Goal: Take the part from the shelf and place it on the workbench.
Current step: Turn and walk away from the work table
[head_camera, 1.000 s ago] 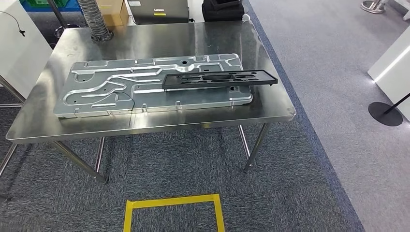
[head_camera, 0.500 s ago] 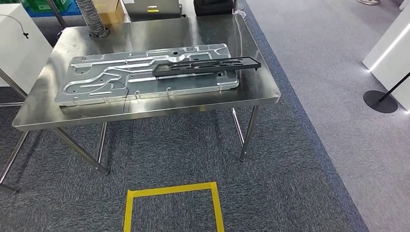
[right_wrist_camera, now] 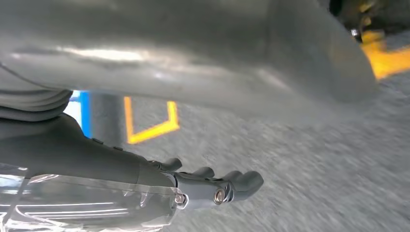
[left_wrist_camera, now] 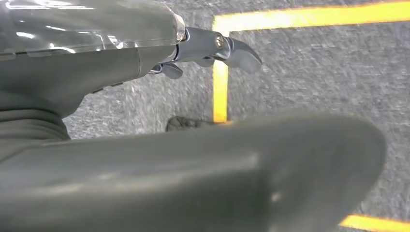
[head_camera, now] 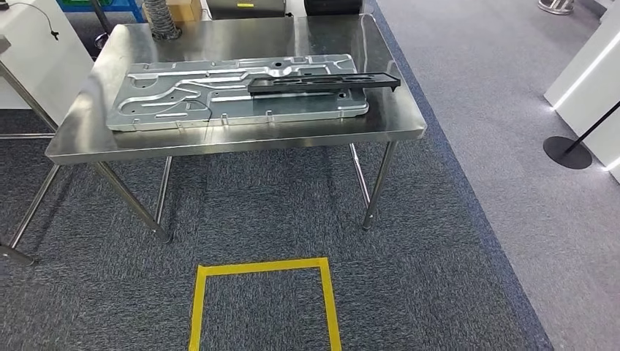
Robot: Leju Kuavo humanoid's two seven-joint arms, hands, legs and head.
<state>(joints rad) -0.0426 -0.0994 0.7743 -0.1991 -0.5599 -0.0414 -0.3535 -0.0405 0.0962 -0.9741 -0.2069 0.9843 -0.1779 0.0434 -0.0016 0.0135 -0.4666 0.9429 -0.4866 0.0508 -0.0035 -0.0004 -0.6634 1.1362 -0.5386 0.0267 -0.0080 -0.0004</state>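
Observation:
A long black plastic part (head_camera: 322,82) lies flat across the right end of a large stamped silver metal panel (head_camera: 190,99) on the steel workbench (head_camera: 241,140), its right tip jutting past the panel's edge. The bench stands ahead of me, some way off across the carpet. My left hand (left_wrist_camera: 212,50) hangs beside my body over the carpet with nothing in it, fingers loosely extended. My right hand (right_wrist_camera: 217,188) also hangs low, fingers stretched out side by side and holding nothing.
A yellow tape square (head_camera: 259,267) marks the carpet just in front of me. A white cabinet (head_camera: 36,58) stands left of the bench, and a ribbed hose (head_camera: 161,18) rises at its far left corner. A black stanchion base (head_camera: 566,152) and a white unit (head_camera: 585,73) are at the right.
The whole picture has shifted: the bench now sits higher and further right in view, so the camera moved. The black part and panel keep their places on the bench.

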